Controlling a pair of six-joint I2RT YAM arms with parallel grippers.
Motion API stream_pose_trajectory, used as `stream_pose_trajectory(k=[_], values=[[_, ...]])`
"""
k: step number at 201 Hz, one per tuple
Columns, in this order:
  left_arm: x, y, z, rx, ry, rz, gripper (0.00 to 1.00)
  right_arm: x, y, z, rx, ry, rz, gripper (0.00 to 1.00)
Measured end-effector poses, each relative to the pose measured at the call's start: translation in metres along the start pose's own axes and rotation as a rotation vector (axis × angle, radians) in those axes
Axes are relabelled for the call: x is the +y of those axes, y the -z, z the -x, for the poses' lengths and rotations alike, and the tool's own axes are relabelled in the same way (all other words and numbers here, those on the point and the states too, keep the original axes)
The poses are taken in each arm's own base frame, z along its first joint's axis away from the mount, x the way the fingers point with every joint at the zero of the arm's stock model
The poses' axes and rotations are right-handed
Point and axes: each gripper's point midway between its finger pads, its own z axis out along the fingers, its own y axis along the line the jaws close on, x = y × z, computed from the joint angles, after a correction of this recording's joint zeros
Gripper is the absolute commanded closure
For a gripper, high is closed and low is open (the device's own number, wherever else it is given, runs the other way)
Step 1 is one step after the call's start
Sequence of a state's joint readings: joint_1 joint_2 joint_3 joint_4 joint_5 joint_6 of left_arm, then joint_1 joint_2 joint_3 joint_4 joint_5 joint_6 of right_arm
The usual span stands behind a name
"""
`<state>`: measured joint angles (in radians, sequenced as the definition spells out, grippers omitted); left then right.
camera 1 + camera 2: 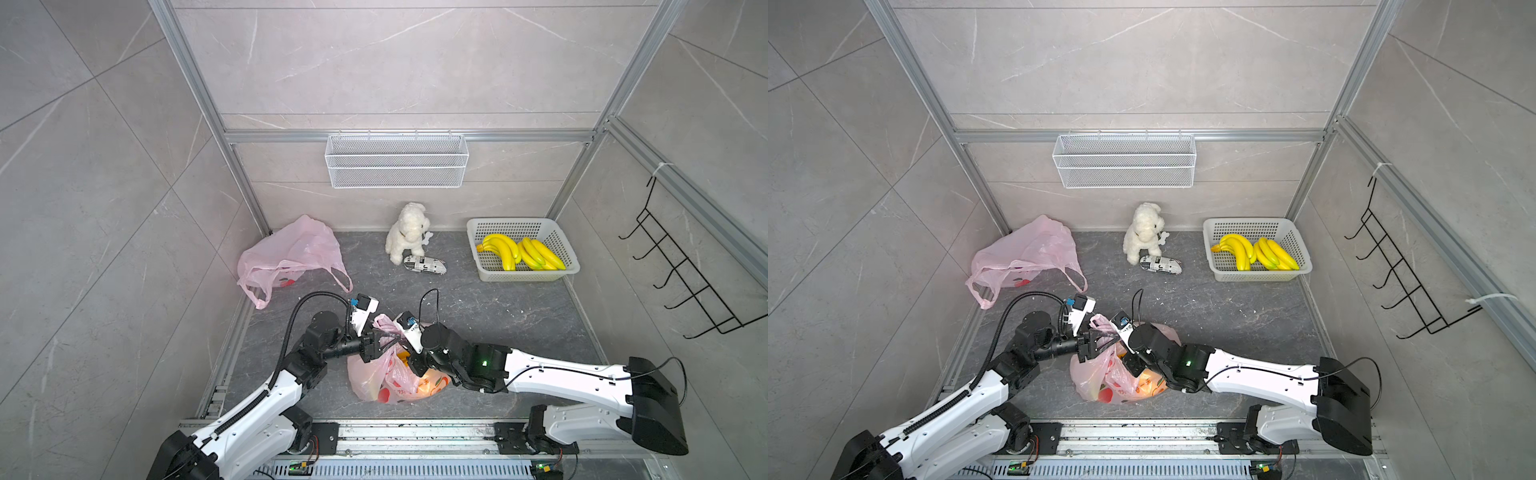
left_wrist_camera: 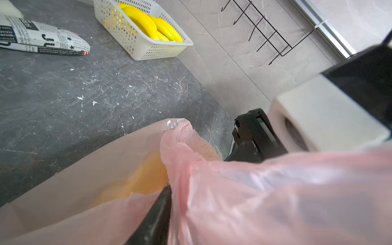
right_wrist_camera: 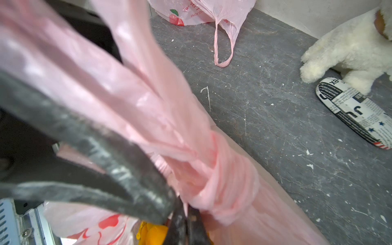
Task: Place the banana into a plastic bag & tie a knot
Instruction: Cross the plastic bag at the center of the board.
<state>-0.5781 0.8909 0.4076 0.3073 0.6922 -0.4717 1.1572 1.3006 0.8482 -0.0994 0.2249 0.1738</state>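
Right end effector at knotted pink bag, banana inside

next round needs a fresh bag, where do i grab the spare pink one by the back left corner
Grip the handle loop of the spare pink bag, coming straight down from above on its front side. That loop lies flat on the table, stretched clear of the crumpled body, so one thin strand could likely be pinched alone.

The pink bag mostly hides the banana.
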Motion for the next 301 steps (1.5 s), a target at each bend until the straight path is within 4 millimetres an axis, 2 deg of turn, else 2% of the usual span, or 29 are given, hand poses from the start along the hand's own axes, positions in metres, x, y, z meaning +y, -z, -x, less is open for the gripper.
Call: stream_pose_trajectory(k=[36,51,63,92,104,117,122,139,150,174,202,221,242,272,301], values=[[0.005,-0.007,-0.01,0.047,0.031,-0.016,0.53,0.001,0.0,0.0,-0.002,0.0,0.007,1.0],[0.008,-0.011,-0.013,0.066,0.049,-0.017,0.63,0.002,-0.001,-0.003,0.005,0.001,0.014,1.0],[0.009,-0.013,-0.013,0.075,0.054,-0.019,0.66,0.004,-0.001,-0.004,0.007,0.001,0.023,1.0],[0.008,-0.016,-0.01,0.079,0.053,-0.025,0.81,0.006,-0.001,-0.003,-0.002,-0.001,0.039,1.0],[0.008,-0.016,-0.009,0.079,0.054,-0.027,0.9,0.007,0.0,-0.003,-0.007,-0.001,0.044,1.0],[0.008,-0.017,-0.009,0.082,0.052,-0.03,0.94,0.008,0.002,-0.002,-0.011,-0.002,0.052,1.0],[0.007,-0.017,-0.009,0.082,0.051,-0.031,0.95,0.008,0.003,-0.001,-0.014,-0.001,0.054,0.96],[0.006,-0.017,-0.009,0.081,0.046,-0.035,0.98,0.01,0.01,0.003,-0.027,0.005,0.075,0.7],[0.006,-0.016,-0.008,0.08,0.041,-0.036,0.99,0.012,0.019,0.006,-0.037,0.013,0.094,0.6],[-0.001,-0.014,-0.004,0.062,0.001,-0.047,1.0,0.006,0.049,0.017,-0.065,0.04,0.134,0.49],[-0.016,-0.013,-0.002,0.052,-0.079,-0.087,1.0,-0.029,0.089,0.048,-0.142,-0.004,0.125,0.41],[-0.026,-0.016,-0.007,0.065,-0.128,-0.119,1.0,-0.045,0.103,0.063,-0.161,-0.012,0.118,0.38],[-0.036,-0.017,-0.012,0.077,-0.177,-0.154,1.0,-0.037,0.098,0.063,-0.117,0.02,0.177,0.33],[-0.046,-0.016,-0.011,0.074,-0.239,-0.185,1.0,-0.02,0.08,0.036,0.008,0.056,0.281,0.31],[-0.05,-0.014,-0.01,0.073,-0.276,-0.201,1.0,-0.009,0.072,0.022,0.067,0.077,0.338,0.29]])
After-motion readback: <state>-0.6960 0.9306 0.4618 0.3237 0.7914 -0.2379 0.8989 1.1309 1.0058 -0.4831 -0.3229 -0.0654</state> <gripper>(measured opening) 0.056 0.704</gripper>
